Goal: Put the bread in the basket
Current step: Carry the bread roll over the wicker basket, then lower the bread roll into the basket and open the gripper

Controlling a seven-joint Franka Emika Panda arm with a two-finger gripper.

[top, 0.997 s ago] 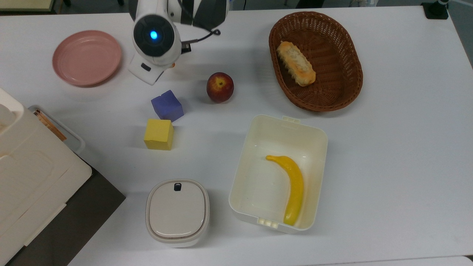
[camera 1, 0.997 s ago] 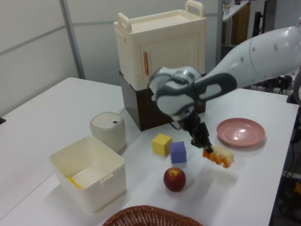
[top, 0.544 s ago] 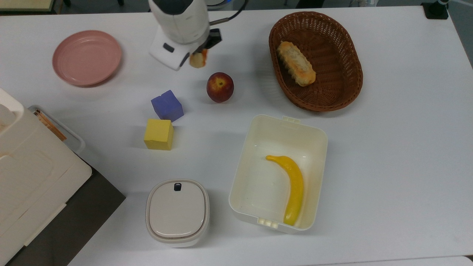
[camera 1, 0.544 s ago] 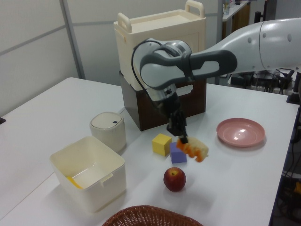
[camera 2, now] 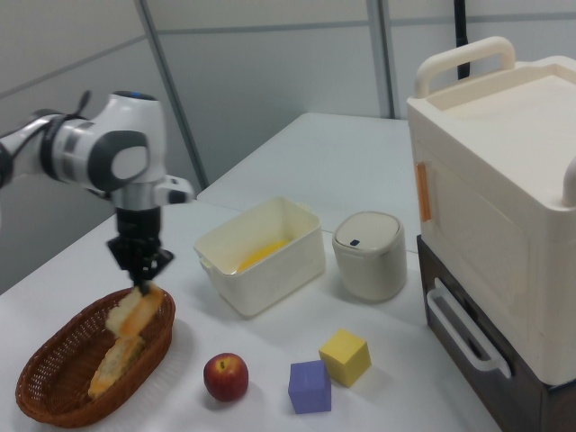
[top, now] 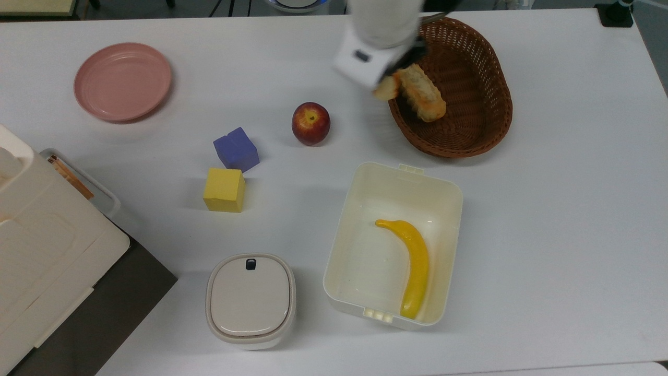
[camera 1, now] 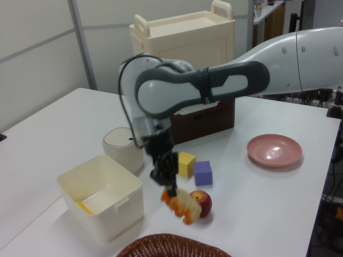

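Note:
My gripper (top: 397, 72) is shut on the bread (top: 385, 90), a short bun with a golden-orange top. It holds the bun in the air over the top view's left rim of the brown wicker basket (top: 472, 57). A longer loaf (top: 420, 95) lies inside the basket. In the right view the gripper (camera 2: 143, 279) points down with the bread (camera 2: 133, 310) just above the basket (camera 2: 47, 380) and the loaf (camera 2: 110, 366). In the left view the bread (camera 1: 182, 206) hangs under the gripper (camera 1: 171, 187), in front of the apple, above the basket rim (camera 1: 171, 240).
A red apple (top: 311, 122), a purple cube (top: 236, 149) and a yellow cube (top: 224, 189) sit mid-table. The cream tub (top: 355, 183) holds a banana (top: 413, 263). A pink plate (top: 122, 81), a lidded white container (top: 250, 300) and a cream cabinet (top: 31, 250) stand at the top view's left.
The arm has carried the bread from beside the pink plate, past the apple, to the basket's rim. Nothing else on the table has moved.

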